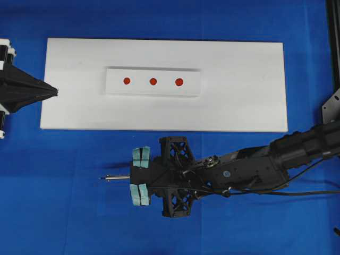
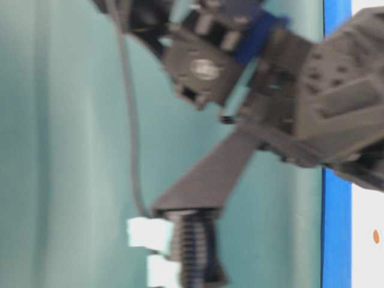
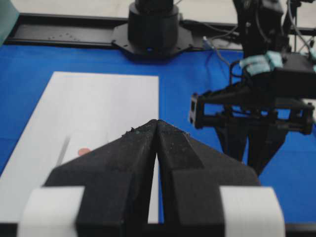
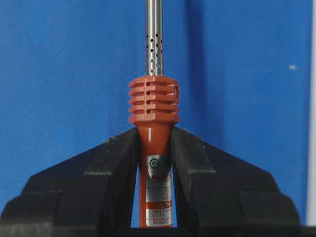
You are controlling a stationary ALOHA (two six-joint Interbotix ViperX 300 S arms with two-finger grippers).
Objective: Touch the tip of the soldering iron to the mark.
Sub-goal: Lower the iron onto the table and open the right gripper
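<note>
The right gripper (image 4: 154,143) clamps the soldering iron (image 4: 154,106) by its orange handle over blue cloth, well short of the mark (image 1: 153,81); the left gripper (image 3: 157,129) rests closed, empty. Judged risk: the tip lands on an outer dot

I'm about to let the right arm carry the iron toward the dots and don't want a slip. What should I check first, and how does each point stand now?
1. Right gripper shut on the soldering iron: ok.
2. Shaft straight in line with the gripper: ok.
3. Tip over the mark: not ok; it is over the blue cloth, off the white board.
4. Left gripper shut, clear of the white block: ok.
5. Cord free of snags: cannot tell.
</note>
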